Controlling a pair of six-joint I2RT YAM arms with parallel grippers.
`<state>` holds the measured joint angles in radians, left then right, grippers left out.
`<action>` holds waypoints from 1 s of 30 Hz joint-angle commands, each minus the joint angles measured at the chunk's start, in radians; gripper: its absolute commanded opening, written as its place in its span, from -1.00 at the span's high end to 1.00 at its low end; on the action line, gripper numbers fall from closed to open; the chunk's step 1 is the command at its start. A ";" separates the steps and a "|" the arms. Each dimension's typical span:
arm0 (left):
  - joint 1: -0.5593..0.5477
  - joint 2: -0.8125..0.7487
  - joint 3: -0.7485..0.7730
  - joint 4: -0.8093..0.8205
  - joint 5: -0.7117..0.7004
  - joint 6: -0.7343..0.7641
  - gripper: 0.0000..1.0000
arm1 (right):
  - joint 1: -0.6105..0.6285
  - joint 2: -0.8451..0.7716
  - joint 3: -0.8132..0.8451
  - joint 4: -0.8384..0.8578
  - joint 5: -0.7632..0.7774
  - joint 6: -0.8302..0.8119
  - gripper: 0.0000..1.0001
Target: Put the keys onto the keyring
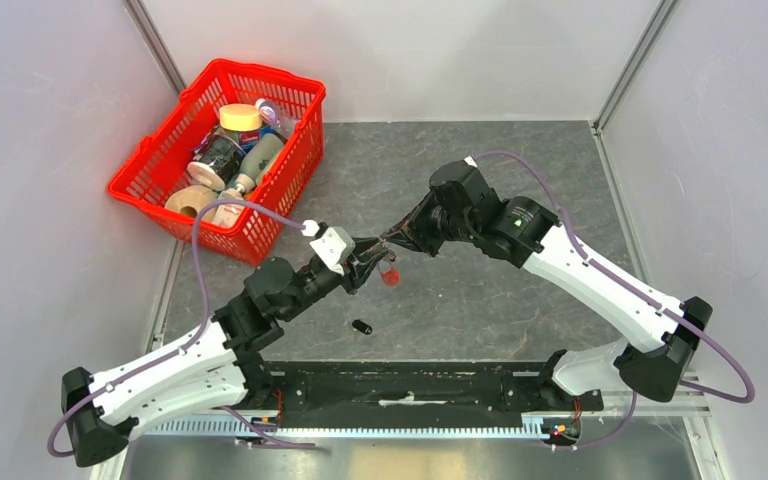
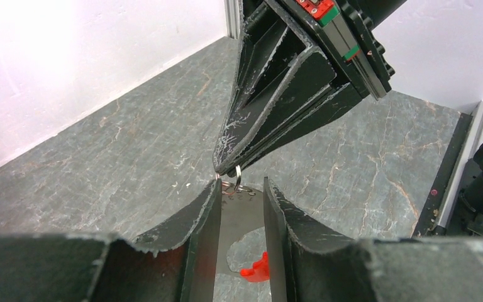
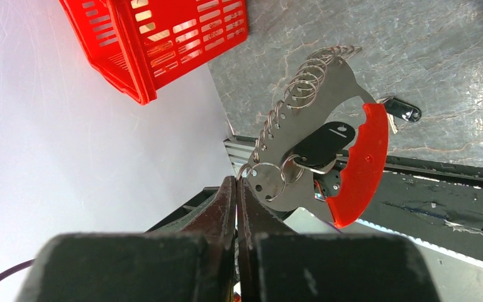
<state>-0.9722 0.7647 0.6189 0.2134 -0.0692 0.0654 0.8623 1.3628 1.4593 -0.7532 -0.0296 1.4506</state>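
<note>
The keyring [image 3: 302, 126] is a flat silver plate with several wire rings along one edge and a curved red tag [image 3: 360, 167]. One black-headed key [image 3: 322, 143] hangs on it. My left gripper [image 1: 365, 262] is part open and does not grip the plate; the plate [image 2: 242, 217] sits between its fingers. My right gripper [image 3: 236, 182] is shut, pinching a small wire ring [image 3: 246, 170] at the plate's corner. In the left wrist view its tips [image 2: 226, 165] meet that ring [image 2: 238, 178]. A second black-headed key [image 1: 362, 327] lies on the table below.
A red basket [image 1: 290, 175] full of household items stands at the back left. The loose key [image 3: 404, 111] lies close to the black base rail [image 1: 410, 385] at the table's near edge. Grey walls close in both sides.
</note>
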 commanded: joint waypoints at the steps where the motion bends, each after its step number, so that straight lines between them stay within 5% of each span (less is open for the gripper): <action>1: -0.004 -0.052 -0.020 0.042 -0.029 0.030 0.26 | 0.004 -0.024 0.047 0.054 -0.008 0.011 1.00; 30: -0.005 0.016 -0.014 0.117 -0.046 0.069 0.39 | 0.010 -0.005 0.052 0.091 -0.056 0.013 1.00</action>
<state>-0.9726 0.7788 0.5991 0.2615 -0.0971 0.0898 0.8623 1.3628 1.4612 -0.7238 -0.0574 1.4506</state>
